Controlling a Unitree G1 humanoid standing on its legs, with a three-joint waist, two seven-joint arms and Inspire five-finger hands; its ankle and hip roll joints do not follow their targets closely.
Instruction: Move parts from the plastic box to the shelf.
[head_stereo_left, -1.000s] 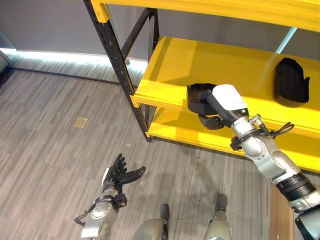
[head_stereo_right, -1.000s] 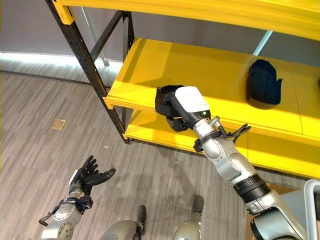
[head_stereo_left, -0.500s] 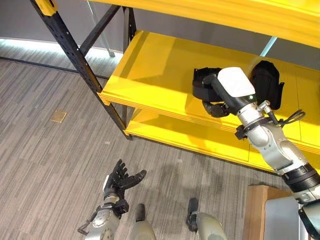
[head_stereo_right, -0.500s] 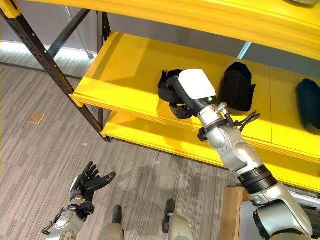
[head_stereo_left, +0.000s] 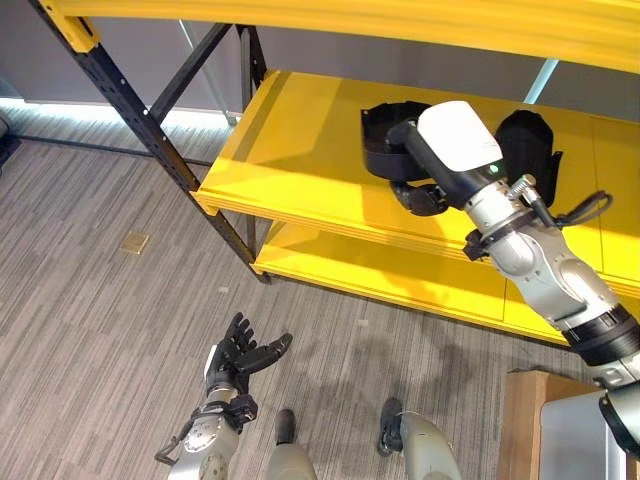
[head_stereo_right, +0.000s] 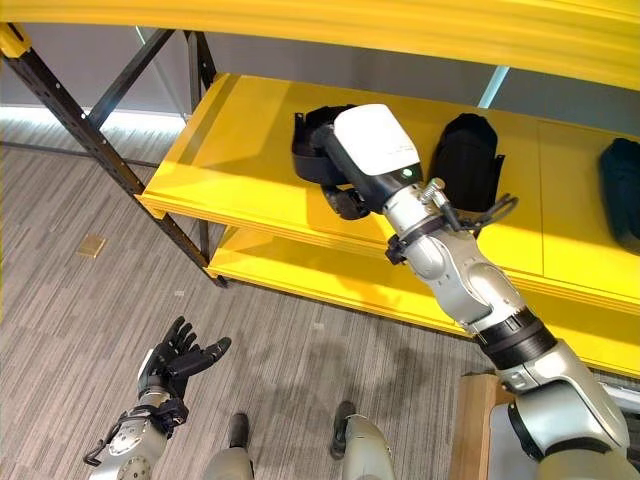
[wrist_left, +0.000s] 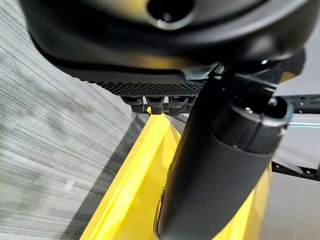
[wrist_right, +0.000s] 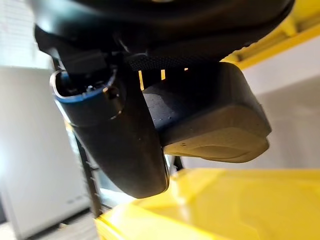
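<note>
Left eye view: yellow shelf (head_stereo_left: 300, 150) on a black frame (head_stereo_left: 150, 125), standing on grey wood-pattern floor (head_stereo_left: 90, 300). The right arm reaches up from the lower right to the middle level of the shelf. The right hand (head_stereo_left: 420, 195) is curled round a black part (head_stereo_left: 385, 150), which sits at the shelf board; whether it rests on the board or is held just above it I cannot tell. A second black part (head_stereo_left: 530, 145) lies on the same level, just beyond the wrist. The left hand (head_stereo_left: 240, 355) hangs low above the floor, palm facing inward, fingers spread and relaxed, holding nothing.

Right eye view: same scene. The held black part (head_stereo_right: 315, 145) is near the middle of the board, with the right hand (head_stereo_right: 345, 200) beneath its near edge. The second black part (head_stereo_right: 465, 160) lies to its right, apart from it. A third dark part (head_stereo_right: 620, 190) lies further right on the same level, at the edge of the view. The left hand (head_stereo_right: 175, 360) is open over the floor.

Left wrist view: the left hand (wrist_left: 215, 165) shows as a dark bulk with the thumb standing out, nothing in its grasp. Yellow shelf edge (wrist_left: 125, 200) and grey floor (wrist_left: 45, 125) lie past it.

Right wrist view: the right hand (wrist_right: 120, 145) has its thumb pressed against the black part (wrist_right: 210, 125), fingers wrapped behind it. Yellow shelf board (wrist_right: 225, 205) lies close under the part.
</note>
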